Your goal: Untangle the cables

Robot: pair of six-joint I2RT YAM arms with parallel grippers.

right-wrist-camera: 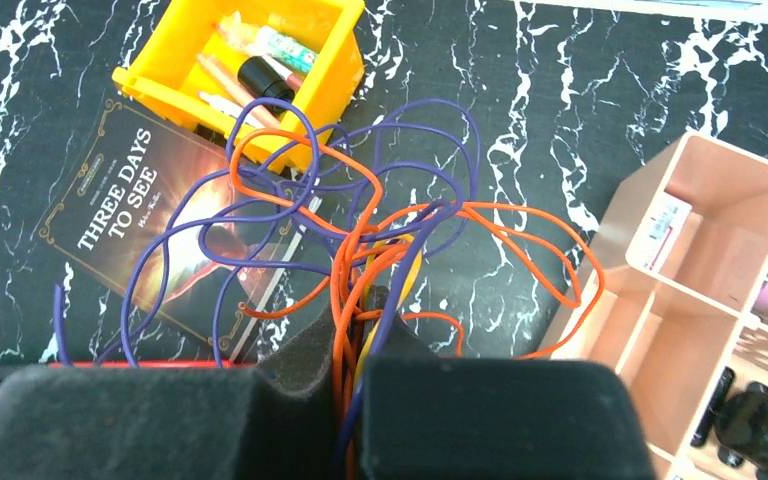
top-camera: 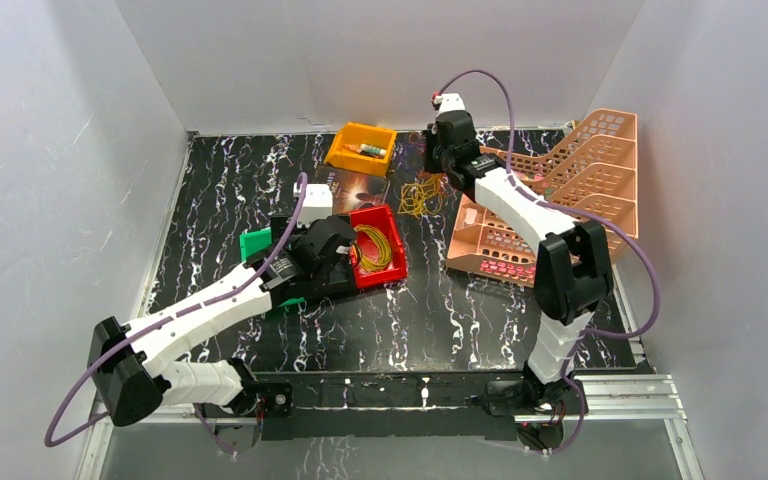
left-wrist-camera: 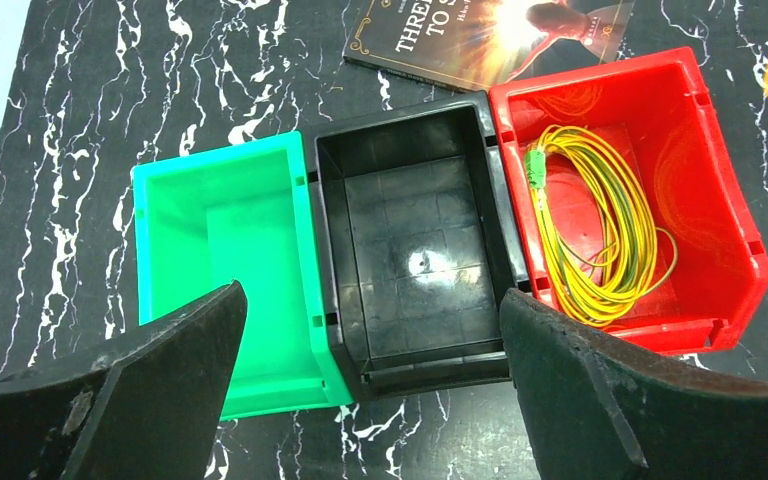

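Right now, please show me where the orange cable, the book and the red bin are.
orange cable (right-wrist-camera: 341, 300): right wrist view, on its upright strands in the middle.
book (right-wrist-camera: 110, 218): right wrist view, on the cover title.
red bin (left-wrist-camera: 725, 190): left wrist view, on its right wall.

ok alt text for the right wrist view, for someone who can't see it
The right gripper is shut on a tangled bunch of orange and purple cables, whose loops spread over a black marbled table. Under the loops lies a book, with a yellow bin of small items beyond it and a pink organiser at the right edge.
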